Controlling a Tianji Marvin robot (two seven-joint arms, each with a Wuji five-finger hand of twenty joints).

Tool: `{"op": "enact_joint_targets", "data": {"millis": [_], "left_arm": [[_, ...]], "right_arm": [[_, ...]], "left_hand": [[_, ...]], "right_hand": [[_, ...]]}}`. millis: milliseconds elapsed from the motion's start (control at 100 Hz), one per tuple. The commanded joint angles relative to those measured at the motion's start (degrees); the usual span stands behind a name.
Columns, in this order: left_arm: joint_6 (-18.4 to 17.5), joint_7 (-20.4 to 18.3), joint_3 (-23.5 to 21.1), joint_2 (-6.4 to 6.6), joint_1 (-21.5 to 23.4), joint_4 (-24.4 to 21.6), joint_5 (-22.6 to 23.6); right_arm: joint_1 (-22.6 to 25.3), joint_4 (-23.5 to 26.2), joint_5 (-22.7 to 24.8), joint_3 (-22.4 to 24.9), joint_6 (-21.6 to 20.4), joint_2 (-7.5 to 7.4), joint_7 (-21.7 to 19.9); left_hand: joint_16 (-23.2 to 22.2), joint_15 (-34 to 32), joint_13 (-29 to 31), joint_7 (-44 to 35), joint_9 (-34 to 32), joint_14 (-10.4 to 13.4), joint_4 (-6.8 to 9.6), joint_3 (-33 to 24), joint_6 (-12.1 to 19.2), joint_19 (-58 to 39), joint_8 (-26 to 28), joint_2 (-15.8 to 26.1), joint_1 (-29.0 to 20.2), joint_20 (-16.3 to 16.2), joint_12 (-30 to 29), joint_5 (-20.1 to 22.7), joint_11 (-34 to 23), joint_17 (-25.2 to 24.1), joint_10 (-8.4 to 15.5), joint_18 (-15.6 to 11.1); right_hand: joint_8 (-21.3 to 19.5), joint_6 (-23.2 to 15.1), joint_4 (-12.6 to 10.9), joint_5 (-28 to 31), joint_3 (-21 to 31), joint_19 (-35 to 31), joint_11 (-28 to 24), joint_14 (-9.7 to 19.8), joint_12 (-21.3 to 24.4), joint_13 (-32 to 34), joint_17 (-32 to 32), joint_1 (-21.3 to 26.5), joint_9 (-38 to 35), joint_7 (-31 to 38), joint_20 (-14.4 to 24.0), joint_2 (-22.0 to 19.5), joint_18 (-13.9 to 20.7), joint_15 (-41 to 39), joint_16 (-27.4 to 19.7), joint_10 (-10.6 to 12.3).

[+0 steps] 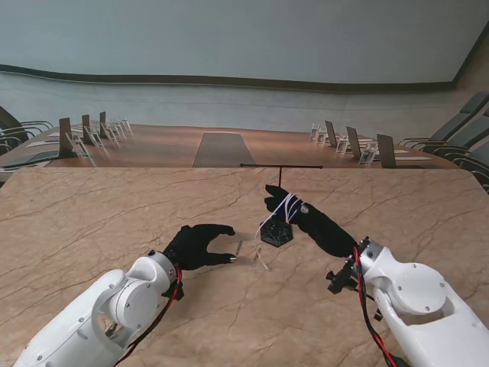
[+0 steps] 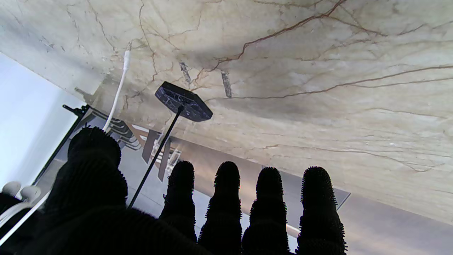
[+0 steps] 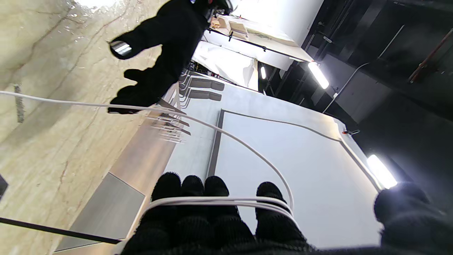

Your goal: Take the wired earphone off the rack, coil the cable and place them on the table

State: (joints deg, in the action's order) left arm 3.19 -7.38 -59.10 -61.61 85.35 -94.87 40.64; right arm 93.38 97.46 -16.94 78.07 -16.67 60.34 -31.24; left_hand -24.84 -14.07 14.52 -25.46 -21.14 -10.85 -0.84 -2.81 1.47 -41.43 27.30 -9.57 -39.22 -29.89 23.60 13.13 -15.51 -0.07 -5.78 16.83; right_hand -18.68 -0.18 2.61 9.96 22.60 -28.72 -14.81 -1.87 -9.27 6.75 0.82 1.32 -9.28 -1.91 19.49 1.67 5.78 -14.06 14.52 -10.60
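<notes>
The white earphone cable (image 1: 286, 206) is looped around the fingers of my right hand (image 1: 317, 222), which hovers well above the rack's black base (image 1: 276, 235). In the right wrist view the loops (image 3: 219, 202) cross my fingers (image 3: 191, 198), and one strand runs off toward my left hand (image 3: 162, 42). My left hand (image 1: 200, 246) hovers above the marble table (image 1: 114, 214) left of the rack, fingers (image 2: 226, 191) spread. The cable's plug end (image 2: 126, 60) lies on the table and passes behind the thumb (image 2: 93, 152). Two white rounded buds (image 2: 21, 189) show beside the thumb.
The rack's thin pole rises to a bare crossbar (image 1: 280, 166) behind my right hand. Beyond the marble table stands a long wooden conference table (image 1: 221, 145) with name stands and chairs (image 1: 19, 130) on both sides.
</notes>
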Motion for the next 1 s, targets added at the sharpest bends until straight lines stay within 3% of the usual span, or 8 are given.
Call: {"op": "enact_joint_targets", "data": {"millis": [0,50,60,230,460,640,790,990], "left_arm": [[-0.30,0.35,-0.33,-0.02,0.73,-0.98,-0.03],[-0.45,0.47,-0.63,-0.05,1.01,-1.30,-0.17],[-0.50,0.52,-0.68,-0.06,1.06,-1.35,-0.19],[-0.95,0.66,-1.69,-0.06,1.78,-2.59,-0.13],[-2.64,1.73,-2.94,-0.29,2.04,-3.87,-0.44],[-3.21,2.17,-2.46,-0.55,1.13,-4.35,-1.78],[-2.70,1.73,-1.22,-0.73,-0.03,-4.58,-3.76],[-1.70,0.85,0.04,-0.91,-1.34,-4.66,-6.15]], "right_arm": [[0.69,-0.55,0.43,-0.54,0.82,0.45,0.47],[0.73,-0.88,0.60,-0.73,1.48,0.55,0.76],[0.73,-0.96,0.62,-0.78,1.58,0.58,0.85],[0.55,-2.14,1.13,-1.78,2.84,0.96,2.15],[-0.01,-3.07,1.31,-2.93,3.92,1.11,2.41],[-0.42,-3.76,1.43,-3.43,4.70,1.24,2.60],[-0.78,-4.32,1.52,-3.73,5.03,1.37,2.96],[-1.30,-5.06,1.82,-4.06,5.57,1.50,3.28]], "left_hand": [[-0.88,-0.39,0.71,1.16,-0.26,0.93,-0.66,0.81,-0.65,-0.67,-0.48,1.72,1.83,-1.05,0.73,-0.96,-0.68,-0.64,-0.36,-1.25],[-0.98,-0.48,0.81,1.25,-0.41,0.90,-0.65,0.87,-0.64,-0.77,-0.52,1.90,1.79,-1.17,0.85,-1.03,-0.77,-0.64,0.43,-1.26],[-1.01,-0.51,0.85,1.26,-0.34,0.87,-0.64,0.88,-0.69,-0.82,-0.53,1.93,1.77,-1.20,0.85,-1.00,-0.74,-0.62,-0.37,-1.29],[-1.41,-1.04,1.54,1.24,-1.44,0.46,-0.56,0.72,-0.81,-1.42,-0.53,4.67,1.58,-1.65,1.19,-0.60,-1.16,-0.38,-0.07,-1.25],[-2.47,-2.69,2.75,1.10,-2.39,0.21,-0.46,1.44,-1.10,-2.91,-0.37,5.25,0.75,-2.31,2.14,-0.40,-2.09,0.08,-0.43,-1.38],[-9.15,-10.37,5.08,0.88,-2.70,-0.48,-0.29,2.74,-1.20,-10.56,-0.10,5.69,0.11,-6.04,7.12,-0.65,-5.33,1.51,-2.24,-2.39],[-20.16,-22.39,7.55,0.26,-4.16,-1.41,-0.21,2.56,-1.27,-19.87,0.33,6.18,-0.65,-11.14,17.21,-0.58,-11.78,3.75,-2.11,-3.94],[-30.13,-34.23,9.11,0.07,-6.23,-2.12,-0.07,2.22,-1.65,-29.85,0.52,6.58,-1.34,-17.30,25.01,-0.96,-17.65,6.06,-1.80,-5.80]], "right_hand": [[-0.84,-8.14,1.88,-1.44,-0.22,-1.33,0.90,-1.55,0.20,-0.07,-0.14,-0.05,-0.27,0.93,-1.21,0.56,-2.51,-0.49,-0.25,0.18],[-1.22,-8.72,1.89,-1.46,-0.27,-1.24,1.03,-1.46,0.25,-0.17,-0.23,0.00,-0.16,1.05,-1.23,0.68,-2.39,-0.45,-0.24,0.26],[-1.28,-8.75,1.89,-1.47,-0.26,-1.23,1.06,-1.44,0.26,-0.17,-0.24,0.03,-0.17,1.07,-1.23,0.69,-2.39,-0.45,-0.24,0.27],[-2.52,-8.98,1.90,-1.63,-0.33,-1.08,1.16,-1.36,0.30,-0.21,-0.27,0.12,-0.23,1.26,-1.20,0.80,-2.32,-0.43,-0.19,0.28],[-3.83,-10.34,1.87,-1.61,-0.32,-0.80,1.22,-1.12,0.31,-0.22,-0.40,0.26,-0.27,1.38,-1.12,0.88,-2.20,-0.19,-0.29,0.47],[-4.36,-11.60,1.86,-1.75,-0.36,-0.65,1.24,-1.05,0.30,-0.16,-0.35,0.29,-0.24,1.09,-1.03,0.92,-2.17,-0.23,-0.26,0.38],[-4.63,-12.66,1.86,-1.69,-0.39,-0.54,1.17,-0.95,0.27,-0.13,-0.30,0.32,-0.33,0.93,-0.94,0.98,-2.13,-0.31,-0.23,0.41],[-4.91,-13.19,1.85,-1.64,-0.41,-0.50,0.83,-0.71,0.09,-0.08,-0.16,0.39,-0.39,0.86,-0.78,1.02,-2.00,-0.53,-0.14,0.56]]}}
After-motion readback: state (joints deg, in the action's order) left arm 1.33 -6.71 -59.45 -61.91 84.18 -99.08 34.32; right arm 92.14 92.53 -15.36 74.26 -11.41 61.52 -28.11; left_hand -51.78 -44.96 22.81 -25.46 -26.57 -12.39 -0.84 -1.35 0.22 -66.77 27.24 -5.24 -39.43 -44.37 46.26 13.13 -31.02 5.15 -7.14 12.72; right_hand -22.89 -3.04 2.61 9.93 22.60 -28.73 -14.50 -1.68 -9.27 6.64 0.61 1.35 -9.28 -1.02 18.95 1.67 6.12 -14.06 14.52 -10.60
